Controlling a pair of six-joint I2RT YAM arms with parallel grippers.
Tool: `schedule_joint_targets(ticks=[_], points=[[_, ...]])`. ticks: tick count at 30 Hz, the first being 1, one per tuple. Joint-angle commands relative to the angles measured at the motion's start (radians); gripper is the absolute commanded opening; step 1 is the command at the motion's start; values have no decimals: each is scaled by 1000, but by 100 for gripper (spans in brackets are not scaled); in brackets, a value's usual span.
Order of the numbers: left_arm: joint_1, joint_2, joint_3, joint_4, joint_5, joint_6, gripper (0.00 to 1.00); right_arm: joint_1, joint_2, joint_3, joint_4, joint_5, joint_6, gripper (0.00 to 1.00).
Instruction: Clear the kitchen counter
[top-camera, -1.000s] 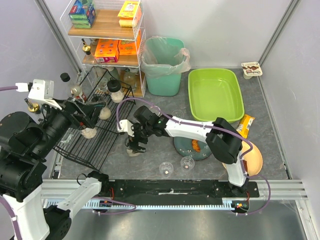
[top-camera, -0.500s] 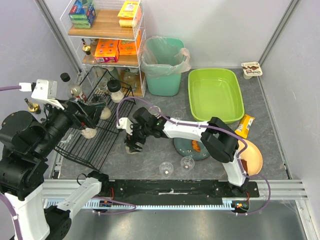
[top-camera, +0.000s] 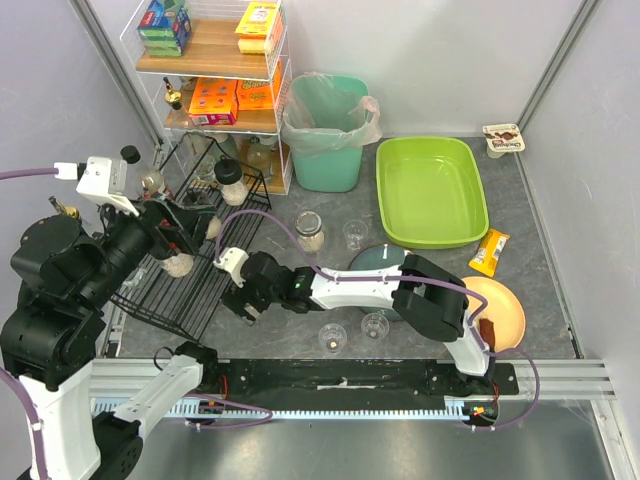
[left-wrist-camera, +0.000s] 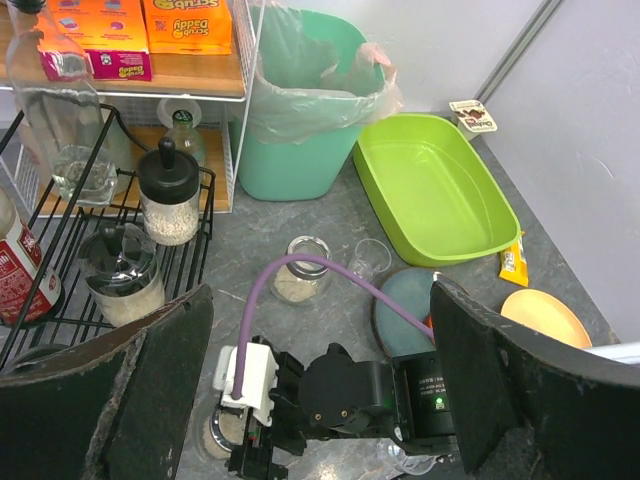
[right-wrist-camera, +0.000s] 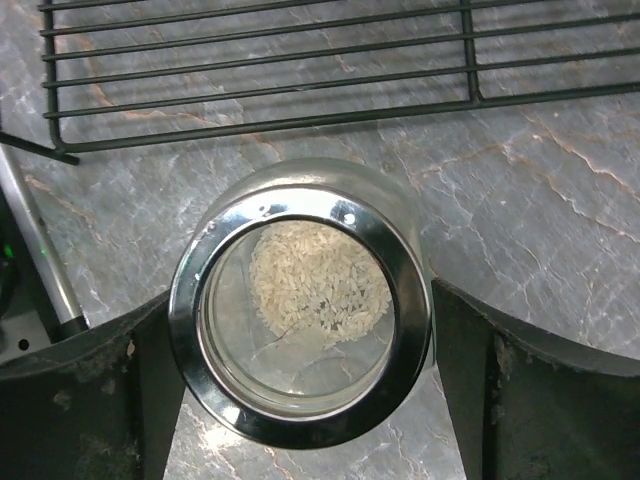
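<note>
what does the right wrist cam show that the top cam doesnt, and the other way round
Only the right wrist view: a look straight down into an open jar with a metal rim and a little rice at its bottom.
Only the top view: the bin, the green tub, the shelf and the orange plate.
Both: the counter, the wire rack and the right gripper, whose fingers stand either side of that jar. The top view mostly hides the jar.
</note>
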Motion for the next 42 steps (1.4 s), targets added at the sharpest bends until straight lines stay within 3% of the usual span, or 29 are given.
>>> schedule_joint_targets(ticks=[1, 6, 18, 30, 42], points=[[3, -5, -14, 40, 22, 31, 94, -8, -6, -3, 2, 127, 77, 98], [4, -6, -25, 41, 21, 33, 94, -8, -49, -46, 30, 107, 18, 98], [4, -23, -33, 30, 4, 47, 94, -8, -166, -182, 172, -127, -138, 98], [3, -26, -36, 27, 1, 50, 94, -8, -95, -175, 191, -52, -108, 98], [4, -17, -39, 27, 1, 53, 94, -8, -95, -258, 329, 3, -55, 98]])
